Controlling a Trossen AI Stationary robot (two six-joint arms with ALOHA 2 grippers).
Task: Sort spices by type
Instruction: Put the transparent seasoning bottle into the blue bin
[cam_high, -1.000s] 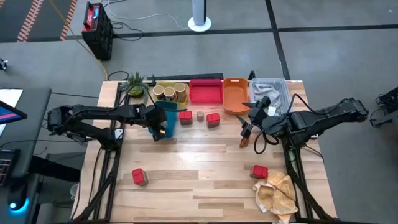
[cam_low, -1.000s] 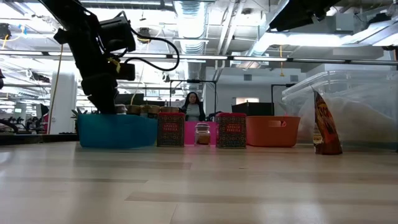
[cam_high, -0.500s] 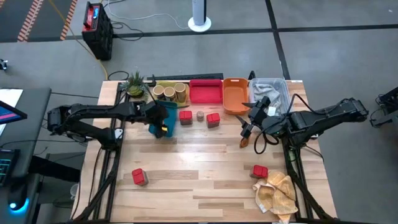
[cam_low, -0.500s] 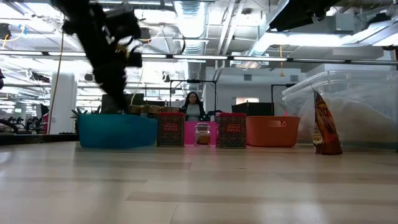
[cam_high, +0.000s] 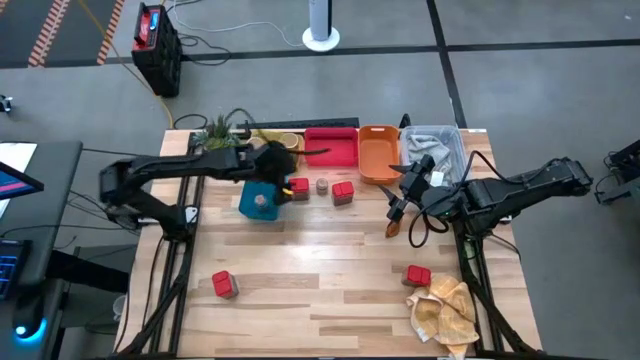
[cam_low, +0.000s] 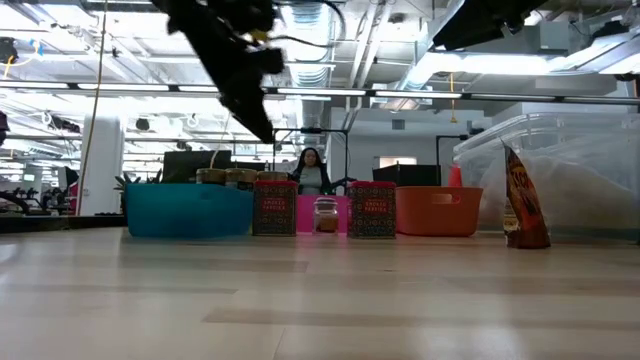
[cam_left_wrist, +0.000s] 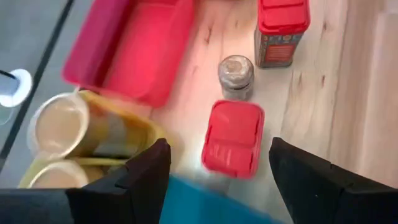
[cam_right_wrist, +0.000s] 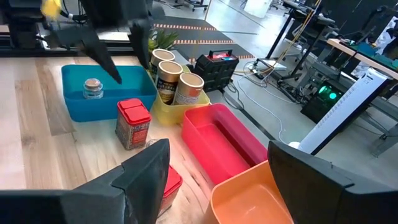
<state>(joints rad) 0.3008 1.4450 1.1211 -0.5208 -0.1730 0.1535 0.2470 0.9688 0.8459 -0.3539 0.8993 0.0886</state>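
2 tools (cam_high: 283, 172) (cam_high: 398, 208) hang spread and empty over the wood table (cam_high: 330, 290), grey floor (cam_high: 500, 90) beyond.

A large open robotics lab or workshop is shown. Exposed ceiling ducts (cam_low: 300, 25), grey concrete floor (cam_high: 500, 90) with hazard striping (cam_high: 45, 30), and trailing cables (cam_right_wrist: 261, 68) are seen around a wooden table (cam_high: 320, 290).

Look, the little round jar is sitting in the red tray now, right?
Not quite. The little round jar is sitting in the teal tray, not the red tray. The high view and the right wrist view both show it there.
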